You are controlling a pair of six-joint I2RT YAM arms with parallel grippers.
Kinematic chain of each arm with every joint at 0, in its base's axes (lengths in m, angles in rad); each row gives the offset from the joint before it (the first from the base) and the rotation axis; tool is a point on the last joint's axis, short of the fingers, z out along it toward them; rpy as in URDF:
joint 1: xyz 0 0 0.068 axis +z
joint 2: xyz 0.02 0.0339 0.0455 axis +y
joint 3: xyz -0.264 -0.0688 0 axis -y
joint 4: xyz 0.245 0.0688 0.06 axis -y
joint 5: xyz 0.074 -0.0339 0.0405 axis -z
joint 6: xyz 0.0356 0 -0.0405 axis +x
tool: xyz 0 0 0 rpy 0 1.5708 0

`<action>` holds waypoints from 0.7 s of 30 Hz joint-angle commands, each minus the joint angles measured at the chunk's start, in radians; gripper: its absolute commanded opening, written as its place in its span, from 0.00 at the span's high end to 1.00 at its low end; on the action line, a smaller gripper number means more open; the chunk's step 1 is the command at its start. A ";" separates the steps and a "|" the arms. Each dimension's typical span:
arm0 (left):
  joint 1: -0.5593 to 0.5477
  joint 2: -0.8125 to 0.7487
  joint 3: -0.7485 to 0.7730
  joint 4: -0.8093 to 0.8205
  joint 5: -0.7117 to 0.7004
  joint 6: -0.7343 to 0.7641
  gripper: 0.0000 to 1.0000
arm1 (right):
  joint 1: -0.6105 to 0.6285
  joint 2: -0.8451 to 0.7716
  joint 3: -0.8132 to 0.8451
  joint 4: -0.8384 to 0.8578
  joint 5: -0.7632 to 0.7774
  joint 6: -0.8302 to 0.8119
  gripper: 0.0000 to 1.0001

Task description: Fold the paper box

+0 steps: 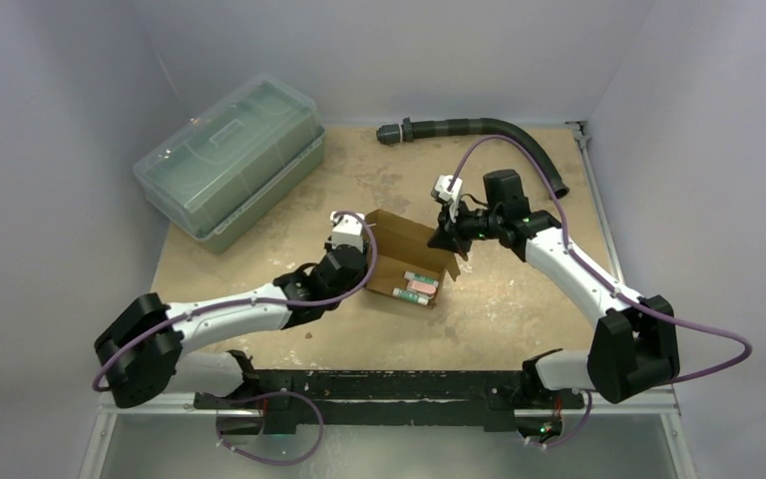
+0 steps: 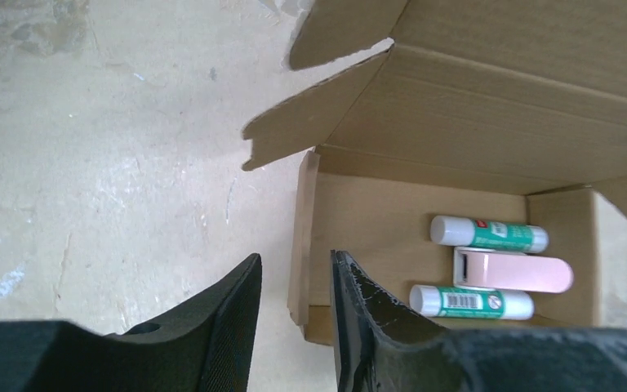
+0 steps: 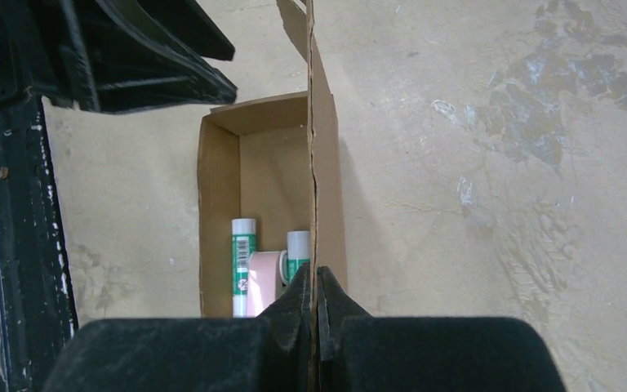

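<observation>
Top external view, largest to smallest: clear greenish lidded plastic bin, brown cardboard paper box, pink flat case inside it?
Largest: the clear greenish lidded plastic bin.
Next: the brown cardboard paper box, clearly smaller.
Smallest: the pink flat case lying inside the box.

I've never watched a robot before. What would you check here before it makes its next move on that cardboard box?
1. Right pincer grips a flap of the paper box: ok, shut on the cardboard.
2. Left pincer free: ok, jaws apart, clamping nothing, close beside the box.
3. Contents inside: ok, two glue sticks and a pink item lie on the bottom.
4. Top flaps closed: not ok, they stand open.
5. Plastic bin out of the way: ok, apart from the box.
</observation>
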State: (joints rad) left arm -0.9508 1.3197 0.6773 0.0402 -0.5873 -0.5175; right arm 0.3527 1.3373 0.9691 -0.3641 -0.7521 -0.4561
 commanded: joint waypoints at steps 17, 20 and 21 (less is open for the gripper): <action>0.189 -0.471 -0.284 0.122 0.311 -0.113 0.70 | 0.005 -0.016 0.044 -0.122 -0.025 -0.170 1.00; 0.189 -0.439 -0.292 0.161 0.285 -0.079 0.81 | 0.005 -0.016 0.049 -0.138 -0.021 -0.190 1.00; 0.189 -0.420 -0.292 0.171 0.267 -0.071 0.87 | 0.005 -0.016 0.051 -0.144 -0.021 -0.195 1.00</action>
State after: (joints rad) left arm -0.7658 0.8673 0.3927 0.1081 -0.3145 -0.6273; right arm 0.3534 1.3369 0.9745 -0.4732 -0.7540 -0.5983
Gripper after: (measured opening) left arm 0.208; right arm 0.009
